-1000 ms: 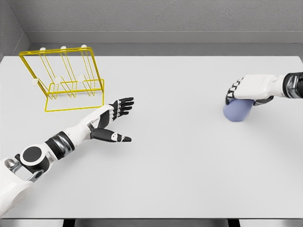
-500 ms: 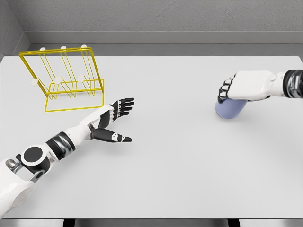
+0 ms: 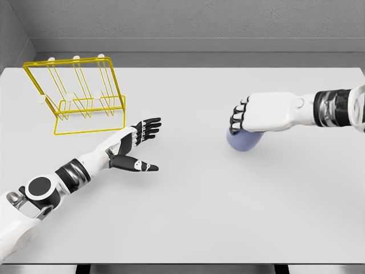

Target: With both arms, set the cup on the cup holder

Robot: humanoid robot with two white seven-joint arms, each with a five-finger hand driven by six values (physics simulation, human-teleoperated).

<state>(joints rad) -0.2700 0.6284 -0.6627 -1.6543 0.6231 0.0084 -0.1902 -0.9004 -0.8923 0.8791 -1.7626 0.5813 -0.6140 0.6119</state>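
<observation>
Your right hand (image 3: 251,117) grips the cup (image 3: 245,140) from above, fingers curled over its top, so the cup hangs under the palm, lifted or barely above the table (image 3: 188,217); contact with the surface is hard to tell. It sits right of the table's middle, well apart from the holder (image 3: 77,94). The top grasp leaves the cup's lower body free, probably so the other hand can take it.

Your left hand (image 3: 134,149) is over the table left of the middle, near the holder's front edge, fingers spread, thumb out, palm turned toward the right. It holds nothing. That pose reads as waiting to receive the cup.

The holder stands at the far left corner, a yellow wire frame with white-tipped pegs, tilted back. It lies on the left arm's side and far from the right hand, which is likely why both arms are needed.

Judgement: you're mid-transfer. Next, bring the cup closer to the left hand, hand over, then hang it on a peg. Risk: slip at the handover, since the grip covers only the top.
</observation>
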